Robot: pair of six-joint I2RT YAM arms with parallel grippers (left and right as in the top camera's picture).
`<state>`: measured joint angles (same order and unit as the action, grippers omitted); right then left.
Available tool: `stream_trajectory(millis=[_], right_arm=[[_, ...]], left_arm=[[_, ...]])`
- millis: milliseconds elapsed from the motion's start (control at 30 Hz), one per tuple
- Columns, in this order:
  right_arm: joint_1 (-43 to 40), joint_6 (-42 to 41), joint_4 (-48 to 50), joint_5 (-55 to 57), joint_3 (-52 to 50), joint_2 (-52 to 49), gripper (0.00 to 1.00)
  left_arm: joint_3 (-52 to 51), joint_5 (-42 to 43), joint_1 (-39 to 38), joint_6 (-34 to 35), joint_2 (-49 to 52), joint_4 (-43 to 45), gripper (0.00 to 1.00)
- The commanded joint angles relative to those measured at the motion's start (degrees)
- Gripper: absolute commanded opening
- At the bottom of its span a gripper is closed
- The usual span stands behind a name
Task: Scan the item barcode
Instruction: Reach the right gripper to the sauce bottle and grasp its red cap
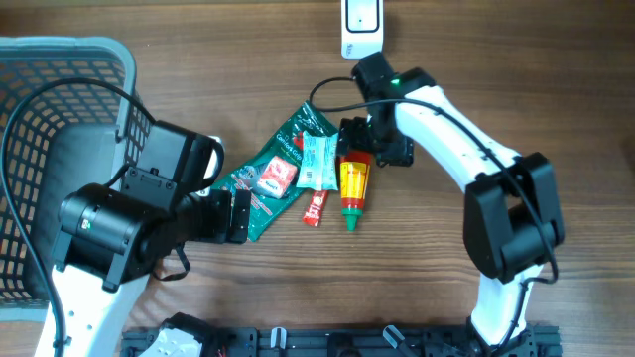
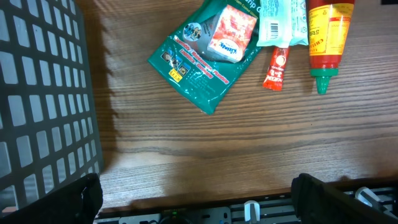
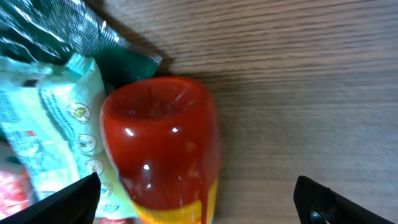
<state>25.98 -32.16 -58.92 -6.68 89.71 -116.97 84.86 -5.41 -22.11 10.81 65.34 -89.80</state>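
A red and yellow sauce bottle (image 1: 354, 188) with a green cap lies on the wooden table, cap toward the front. My right gripper (image 1: 369, 147) hovers open over its red base end. In the right wrist view the bottle (image 3: 161, 149) sits between the fingertips (image 3: 68, 202), nearer the left one and untouched. My left gripper (image 1: 238, 216) stands open and empty by the corner of a green pouch (image 1: 288, 139). The white scanner (image 1: 361, 25) stands at the back edge. I see no barcode on the bottle.
A light blue packet (image 1: 317, 162), a small red tissue pack (image 1: 277, 178) and a red sachet (image 1: 315, 207) lie beside the bottle, partly on the pouch. A grey mesh basket (image 1: 40, 99) fills the left side. The table's front rail (image 2: 249, 211) runs well in front of my left fingers.
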Motion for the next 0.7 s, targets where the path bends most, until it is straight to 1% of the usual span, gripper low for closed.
stream_trajectory(millis=[0, 100, 233, 333, 367, 400, 433, 467, 667], right_arm=[[2.1, 2.6, 0.3, 7.0, -0.3, -2.6, 0.99], [2.5, 2.6, 1.4, 10.6, -1.4, -3.4, 0.93], [2.4, 2.7, 4.7, 11.4, -3.8, -3.8, 0.82], [2.4, 3.6, 8.2, 10.7, -5.9, -3.8, 0.67], [2.4, 4.0, 9.4, 9.7, -6.6, -3.8, 0.66], [2.4, 4.1, 10.3, 8.2, -7.3, -3.8, 0.69], [2.4, 4.1, 11.4, 7.4, -7.9, -3.8, 0.77], [2.4, 4.1, 12.2, 7.2, -8.5, -3.8, 1.00], [2.4, 4.1, 13.9, 7.3, -10.5, -3.8, 1.00]], left_arm=[[0.2, 0.7, 0.3, 0.5, -0.4, 0.1, 1.00], [0.2, 0.7, 0.3, 0.5, -0.4, 0.1, 1.00], [0.2, 0.7, 0.3, 0.5, -0.4, 0.1, 1.00], [0.2, 0.7, 0.3, 0.5, -0.4, 0.1, 1.00], [0.2, 0.7, 0.3, 0.5, -0.4, 0.1, 1.00], [0.2, 0.7, 0.3, 0.5, -0.4, 0.1, 1.00], [0.2, 0.7, 0.3, 0.5, -0.4, 0.2, 1.00], [0.2, 0.7, 0.3, 0.5, -0.4, 0.1, 1.00], [0.2, 0.7, 0.3, 0.5, -0.4, 0.1, 1.00]])
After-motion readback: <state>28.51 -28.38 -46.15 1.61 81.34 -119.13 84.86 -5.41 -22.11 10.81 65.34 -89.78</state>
